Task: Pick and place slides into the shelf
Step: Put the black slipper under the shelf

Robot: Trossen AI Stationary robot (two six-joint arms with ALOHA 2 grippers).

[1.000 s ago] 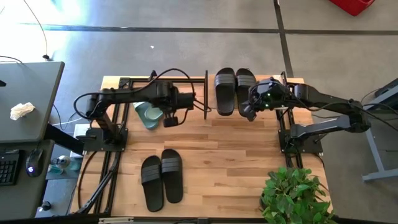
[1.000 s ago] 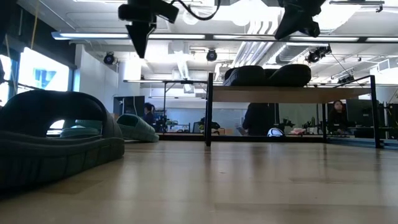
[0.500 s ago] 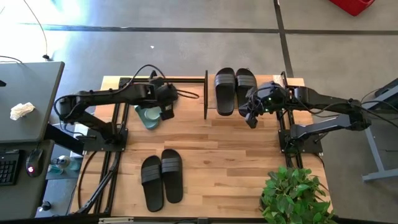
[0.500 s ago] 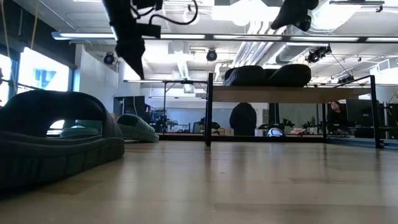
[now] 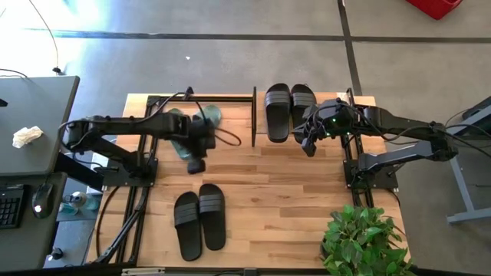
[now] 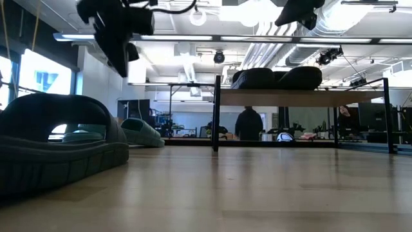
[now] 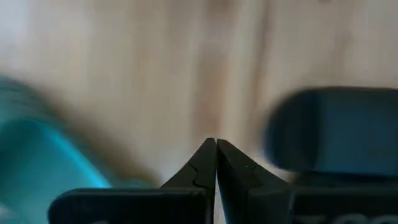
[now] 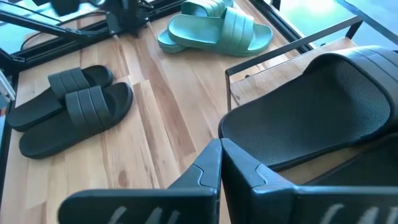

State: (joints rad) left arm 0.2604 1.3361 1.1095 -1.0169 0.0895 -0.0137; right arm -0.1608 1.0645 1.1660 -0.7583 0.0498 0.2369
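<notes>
1. Slides are in three places: one black pair (image 5: 289,112) already lies on the shelf (image 5: 256,116), a second black pair (image 5: 199,222) lies on the open worktop (image 5: 284,207) toward the near edge, and the sage-green pair (image 5: 201,117) sits at the far left, partly under the left arm.
2. Your left hand (image 5: 196,164) hangs above bare wood between the green pair and the near black pair, fingers pressed together, carrying nothing.
3. Your right hand (image 5: 307,146) hovers over the front of the shelf, also pinched closed and empty (the wrist view shows this clearly).
4. The near black pair lies just below the left hand in the high view, long axes running front to back, so I judge the left arm is better placed.
</notes>
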